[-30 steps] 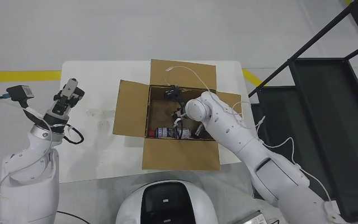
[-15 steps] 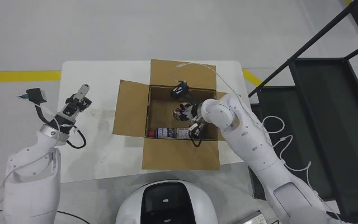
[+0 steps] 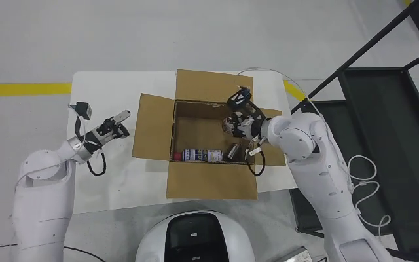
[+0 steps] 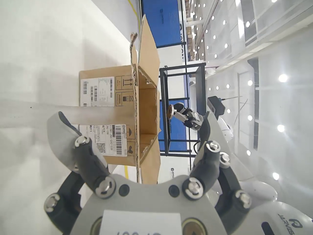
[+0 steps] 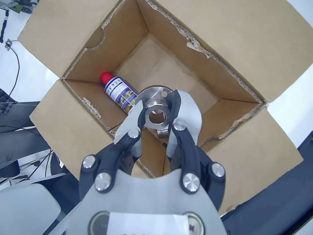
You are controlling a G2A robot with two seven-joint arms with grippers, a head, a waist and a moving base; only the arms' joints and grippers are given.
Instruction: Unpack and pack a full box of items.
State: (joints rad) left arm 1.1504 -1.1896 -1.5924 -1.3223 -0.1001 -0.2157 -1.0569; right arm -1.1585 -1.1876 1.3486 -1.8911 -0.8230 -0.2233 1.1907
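Bearing surface: a white counter [image 3: 108, 88] carried the box near its middle.
Box: a brown cardboard box [image 3: 154, 128] stood upright with its four flaps folded outward and its opening facing up.
Right arm: the right arm [image 3: 298, 141] bent in from the box's right side, with its wrist over the far right part of the opening and pointed down into it.
Left arm: the left arm [image 3: 59, 157] stretched low across the counter to the left of the box, its wrist aimed at the left flap, near it but apart.
Left fingers: the left fingers [image 4: 62, 133] were spread wide with nothing between them.
Right fingers: the right fingers [image 5: 188, 110] were closed on the hub of a metal flange [image 5: 152, 93].
Spray can: a spray can [image 5: 117, 91] with a red cap lay on its side on the box floor, along the near wall.
Flange: it hung above the box rim, its disc turned down toward the box floor.
Small part: a small metal part [image 5: 162, 132] showed just beside the can; whether it lay loose could not be told.
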